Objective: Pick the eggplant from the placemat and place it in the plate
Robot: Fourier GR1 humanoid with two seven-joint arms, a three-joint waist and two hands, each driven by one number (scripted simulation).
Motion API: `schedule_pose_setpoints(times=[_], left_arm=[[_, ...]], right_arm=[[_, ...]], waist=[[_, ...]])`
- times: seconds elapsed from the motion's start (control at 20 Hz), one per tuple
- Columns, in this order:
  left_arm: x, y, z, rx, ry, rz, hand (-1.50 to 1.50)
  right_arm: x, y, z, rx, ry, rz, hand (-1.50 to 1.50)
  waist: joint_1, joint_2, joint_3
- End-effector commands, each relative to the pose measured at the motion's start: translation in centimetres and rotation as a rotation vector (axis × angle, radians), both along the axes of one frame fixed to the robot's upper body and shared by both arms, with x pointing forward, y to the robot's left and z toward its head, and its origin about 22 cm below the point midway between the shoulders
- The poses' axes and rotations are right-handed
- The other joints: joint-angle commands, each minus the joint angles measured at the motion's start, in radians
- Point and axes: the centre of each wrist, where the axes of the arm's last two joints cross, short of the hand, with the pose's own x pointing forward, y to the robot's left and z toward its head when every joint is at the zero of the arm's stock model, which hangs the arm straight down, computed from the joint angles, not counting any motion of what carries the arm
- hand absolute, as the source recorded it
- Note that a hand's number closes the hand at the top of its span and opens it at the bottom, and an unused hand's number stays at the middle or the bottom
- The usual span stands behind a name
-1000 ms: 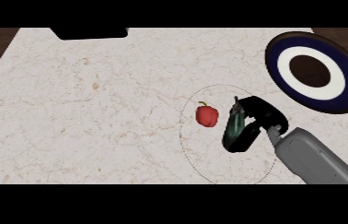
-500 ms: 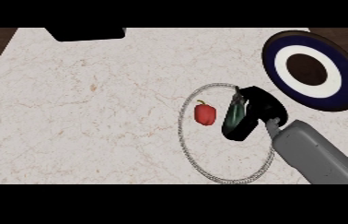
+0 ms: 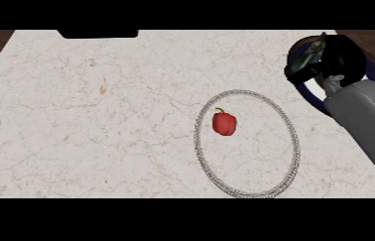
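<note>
Black fingers of the right hand (image 3: 338, 61) curl round the eggplant (image 3: 306, 56), which shows as a dark green-purple shape poking out at the hand's upper left. Hand and eggplant sit over the plate (image 3: 306, 89) at the counter's right edge; most of the plate is hidden beneath them, only parts of its dark blue rim and white ring showing. Whether the eggplant is touching the plate or held above it, I cannot tell.

On the placemat (image 3: 246, 144), well apart from the hand, lies a red pepper (image 3: 224, 123).

The risk now is in the release. The eggplant juts toward the plate's far left rim, so if the fingers open there it could land on the rim and roll onto the counter (image 3: 102, 116). The left hand shows nowhere.
</note>
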Motion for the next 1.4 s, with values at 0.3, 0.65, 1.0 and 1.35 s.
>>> schedule_pose_setpoints(times=[0.3, 0.65, 1.0, 1.35], left_arm=[[6.5, -3.1, 1.9, -0.084, -0.291, -0.209, 0.0], [6.9, -3.5, 1.7, -0.111, -0.307, -0.225, 0.0], [7.0, -3.6, 1.5, -0.119, -0.326, -0.207, 0.0], [6.2, -3.9, 1.2, -0.137, -0.329, -0.174, 0.0]], right_arm=[[3.5, -3.7, 7.6, -0.15, -0.448, -0.395, 1.5], [4.4, -5.4, 9.4, -0.153, -0.656, -0.515, 1.5], [4.4, -8.6, 6.8, -0.246, -0.7, -0.615, 1.5], [3.3, -12.8, 5.5, -0.308, -0.751, -0.729, 1.5]], waist=[[0.023, 0.023, -0.004], [0.01, 0.026, 0.005], [-0.019, 0.028, 0.008], [-0.057, 0.01, 0.01]])
